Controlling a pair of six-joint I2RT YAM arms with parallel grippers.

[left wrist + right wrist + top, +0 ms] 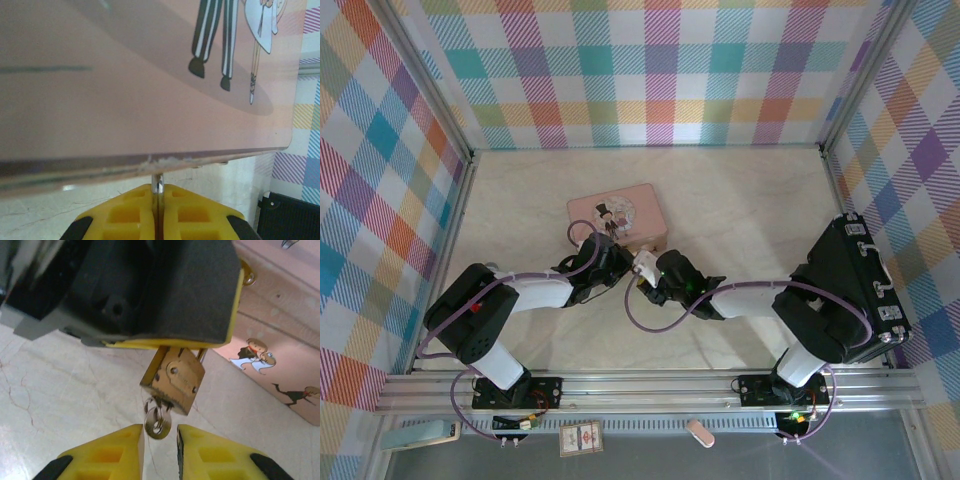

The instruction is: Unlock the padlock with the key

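At centre frame in the top external view, both arms converge just below the pink box, which lies on the pale marble-look table. A black case sits at the right edge, well apart from the work area.

Left gripper: jaws closed. The left wrist view shows its yellow fingers pressed together w/ the thin silver shackle pinched between the tips. The pink box side fills the upper part of that frame, close above the fingertips. Contact btwn box and shackle cannot be determined.

Padlock: centre of the right wrist view, hanging below the left gripper's black-and-yellow tip. Brass body is tilted and clear of the table. Key is seated in the lower end of the body, round bow pointing toward the bottom of frame.

Right gripper: jaws apart, holding nothing. Its two yellow tips stand at bottom of frame, one either side of the key bow. Bow sits nearer the frame-left tip; contact there cannot be determined.
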